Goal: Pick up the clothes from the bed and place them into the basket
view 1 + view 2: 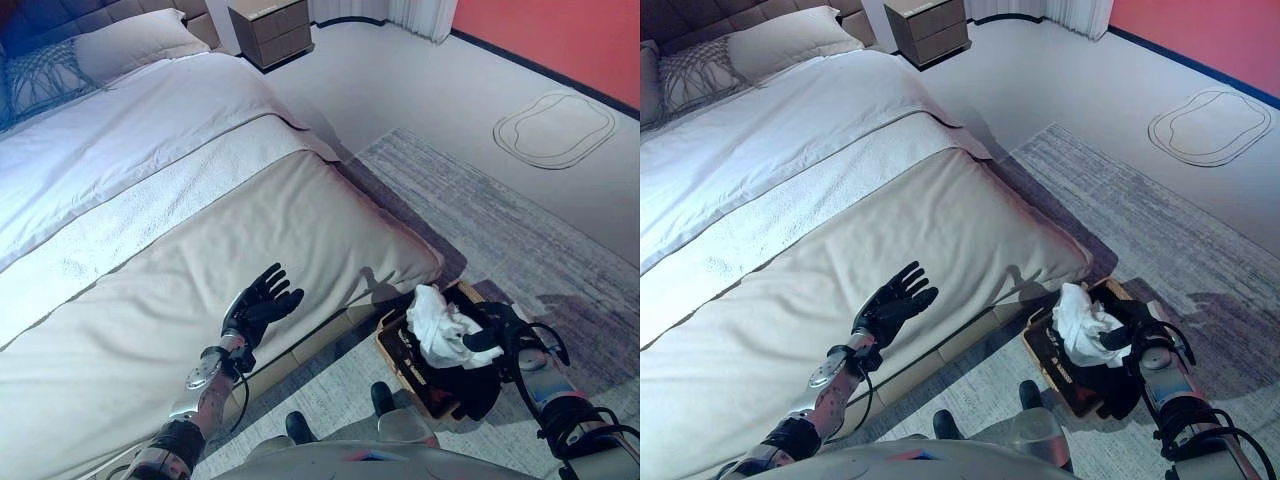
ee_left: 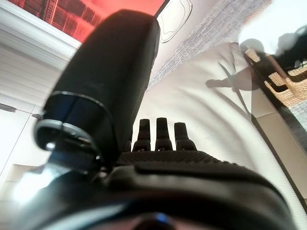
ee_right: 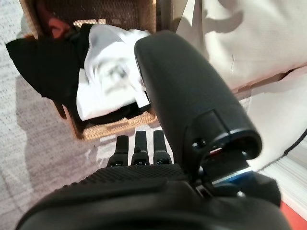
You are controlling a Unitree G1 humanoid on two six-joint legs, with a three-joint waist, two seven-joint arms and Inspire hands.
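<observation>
A woven basket stands on the rug by the bed's near corner. It holds a crumpled white garment on top of black clothes. It also shows in the right wrist view, with the white garment and black cloth inside. My right hand hovers at the basket's right side, fingers straight and empty. My left hand is open with fingers spread, held over the bed's near edge. The cream cover around it is bare.
Pillows lie at the head of the bed. A wooden nightstand stands beyond it. A grey rug covers the floor right of the bed, with an outlined mark on the floor further back.
</observation>
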